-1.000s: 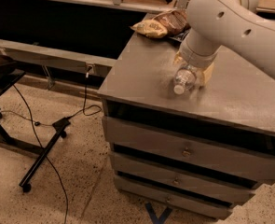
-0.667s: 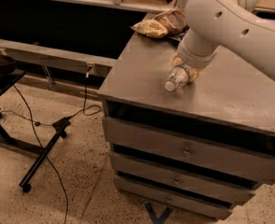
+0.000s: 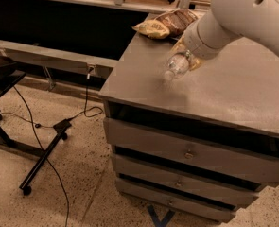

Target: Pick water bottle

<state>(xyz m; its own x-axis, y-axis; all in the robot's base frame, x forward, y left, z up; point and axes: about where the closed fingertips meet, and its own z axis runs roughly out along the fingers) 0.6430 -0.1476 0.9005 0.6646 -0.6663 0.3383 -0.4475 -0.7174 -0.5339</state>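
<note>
Single camera view, read from left to right. At the far left a black metal stand [image 3: 32,160] on castors rests on the speckled floor [image 3: 77,197], with a thin black cable [image 3: 87,98] trailing across the floor beside it and running up to a long grey ledge [image 3: 44,51] along the back. In the centre stands a grey cabinet [image 3: 233,93] with a flat top and three drawers [image 3: 191,152] stacked in its front; a dark blue tape mark [image 3: 158,217] lies on the floor just in front of its base. At the back edge of the cabinet top lie two snack bags [image 3: 165,25], one yellowish and one brown, touching each other. Just in front of them, over the left part of the top, is the water bottle [image 3: 178,65], tilted with its white cap [image 3: 169,74] pointing down and to the left; whether the cap end touches the surface cannot be told. The gripper [image 3: 186,56] is at the bottle's upper end, its yellowish fingers [image 3: 196,64] clamped on either side of the bottle's body. The white arm [image 3: 243,13] reaches the gripper from the upper right corner, above the right part of the cabinet top.
</note>
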